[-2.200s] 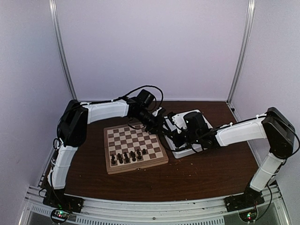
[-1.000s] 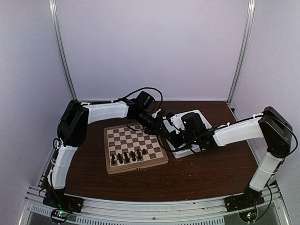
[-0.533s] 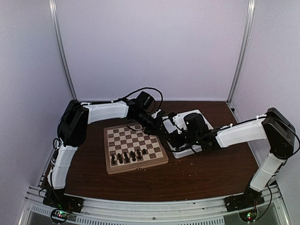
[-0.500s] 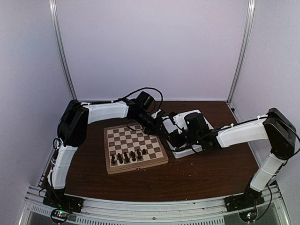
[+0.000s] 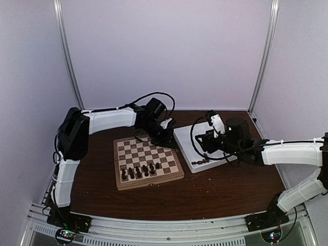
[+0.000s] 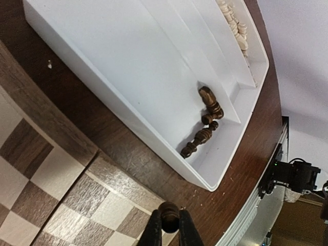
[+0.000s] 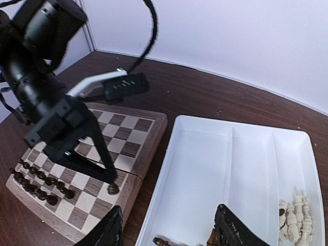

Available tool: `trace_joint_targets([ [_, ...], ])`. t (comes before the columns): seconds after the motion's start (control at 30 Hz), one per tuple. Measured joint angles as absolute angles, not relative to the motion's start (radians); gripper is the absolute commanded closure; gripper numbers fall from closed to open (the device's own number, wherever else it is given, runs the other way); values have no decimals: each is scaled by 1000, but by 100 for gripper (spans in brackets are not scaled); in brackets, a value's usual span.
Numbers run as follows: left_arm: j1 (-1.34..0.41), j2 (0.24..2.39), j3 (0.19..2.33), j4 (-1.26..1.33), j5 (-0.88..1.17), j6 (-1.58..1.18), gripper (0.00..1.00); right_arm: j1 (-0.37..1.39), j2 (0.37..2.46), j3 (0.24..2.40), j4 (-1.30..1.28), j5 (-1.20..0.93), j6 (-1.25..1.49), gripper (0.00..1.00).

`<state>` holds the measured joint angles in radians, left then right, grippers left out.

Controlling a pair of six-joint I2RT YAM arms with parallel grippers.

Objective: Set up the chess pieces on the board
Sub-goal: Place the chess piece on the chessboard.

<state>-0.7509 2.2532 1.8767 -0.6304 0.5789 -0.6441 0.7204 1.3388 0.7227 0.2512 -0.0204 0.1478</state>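
While the left fingers clamp a dark piece upright over the board's right-edge squares, the row lies toward the surface's near edge (left arm nearer), and the right fingers gape empty above the tray.

I see the tray just right of the board; chess pieces line the board's near rows, further pieces inside the tray.

Soft even light, top view grainy (wrist views sharper)
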Motion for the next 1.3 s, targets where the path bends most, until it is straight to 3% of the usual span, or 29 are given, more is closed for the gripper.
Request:
trace_joint_targets([
  [0.53,-893,2042,1643,-598,287,-481,96,663,1325,601,303,237,231,41],
  [1.3,-928,2024,1490,-516,56,-439,96,643,1366,601,311,255,270,41],
])
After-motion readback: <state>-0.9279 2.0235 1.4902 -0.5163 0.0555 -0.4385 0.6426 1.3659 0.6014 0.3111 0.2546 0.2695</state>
